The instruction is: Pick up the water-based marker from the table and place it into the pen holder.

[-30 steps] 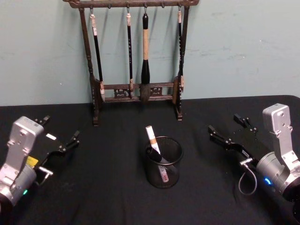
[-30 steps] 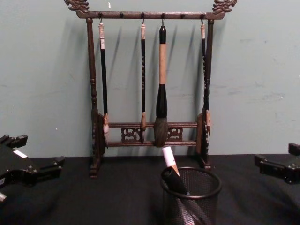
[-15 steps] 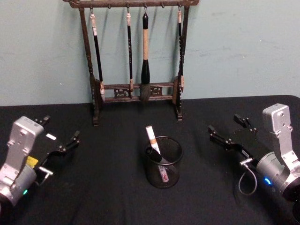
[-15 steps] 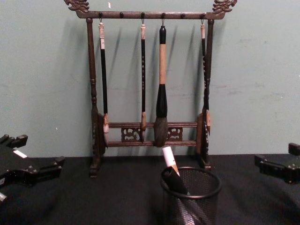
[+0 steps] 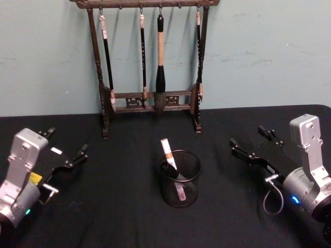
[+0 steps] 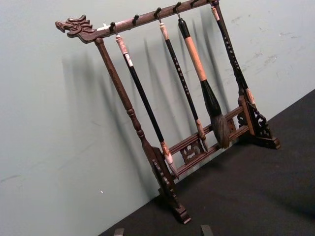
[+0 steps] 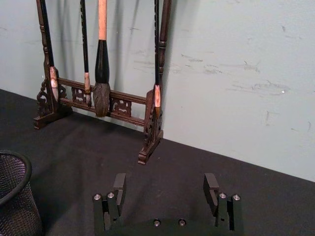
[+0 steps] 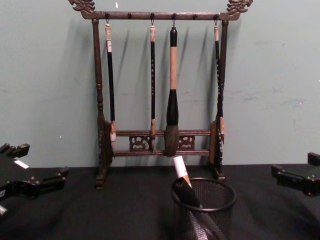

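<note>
Inside the pen holder, the marker is leaning upright, between left gripper and right gripper, jaws gaping empty.

no readable text anywhere. small white label on left gripper is blank or too small to read; markings on the marker in the pen holder can't be made out.

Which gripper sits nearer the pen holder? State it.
Right, clearly. The right gripper hangs open just off the pen holder's right side; the left gripper, also open, hangs farther off its left. The marker is already inside.
</note>
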`<state>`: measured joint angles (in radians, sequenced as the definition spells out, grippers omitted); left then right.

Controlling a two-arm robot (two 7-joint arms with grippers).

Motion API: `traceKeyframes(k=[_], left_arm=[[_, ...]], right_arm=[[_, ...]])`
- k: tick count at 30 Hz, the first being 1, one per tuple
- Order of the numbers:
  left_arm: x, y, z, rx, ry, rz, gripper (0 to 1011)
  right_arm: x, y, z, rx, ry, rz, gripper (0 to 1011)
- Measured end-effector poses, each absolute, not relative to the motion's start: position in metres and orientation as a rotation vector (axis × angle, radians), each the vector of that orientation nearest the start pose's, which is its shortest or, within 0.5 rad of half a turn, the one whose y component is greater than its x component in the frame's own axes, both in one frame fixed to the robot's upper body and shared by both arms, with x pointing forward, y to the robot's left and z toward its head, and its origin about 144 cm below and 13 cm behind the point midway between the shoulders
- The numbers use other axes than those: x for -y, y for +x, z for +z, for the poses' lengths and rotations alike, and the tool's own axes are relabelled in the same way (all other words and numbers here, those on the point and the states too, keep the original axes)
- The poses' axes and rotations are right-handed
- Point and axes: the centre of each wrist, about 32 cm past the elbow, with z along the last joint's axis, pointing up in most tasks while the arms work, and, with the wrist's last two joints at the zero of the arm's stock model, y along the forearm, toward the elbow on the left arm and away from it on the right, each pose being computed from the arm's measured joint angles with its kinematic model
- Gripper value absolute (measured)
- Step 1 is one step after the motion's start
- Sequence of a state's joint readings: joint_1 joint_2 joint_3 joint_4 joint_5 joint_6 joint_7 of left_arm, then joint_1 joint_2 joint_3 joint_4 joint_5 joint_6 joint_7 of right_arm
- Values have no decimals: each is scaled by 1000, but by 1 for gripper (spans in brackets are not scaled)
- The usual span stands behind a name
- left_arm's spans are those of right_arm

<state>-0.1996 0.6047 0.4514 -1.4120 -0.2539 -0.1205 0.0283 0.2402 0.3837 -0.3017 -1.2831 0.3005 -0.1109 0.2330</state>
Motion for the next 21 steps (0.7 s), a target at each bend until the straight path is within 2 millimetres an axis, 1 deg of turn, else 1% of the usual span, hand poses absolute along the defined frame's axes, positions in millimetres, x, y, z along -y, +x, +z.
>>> traceKeyframes(k=[21], left_arm=[[-310,489,1140,285,304,1248,1008]], right_arm=[[287,515,1129,73,-126,-1158,1003]])
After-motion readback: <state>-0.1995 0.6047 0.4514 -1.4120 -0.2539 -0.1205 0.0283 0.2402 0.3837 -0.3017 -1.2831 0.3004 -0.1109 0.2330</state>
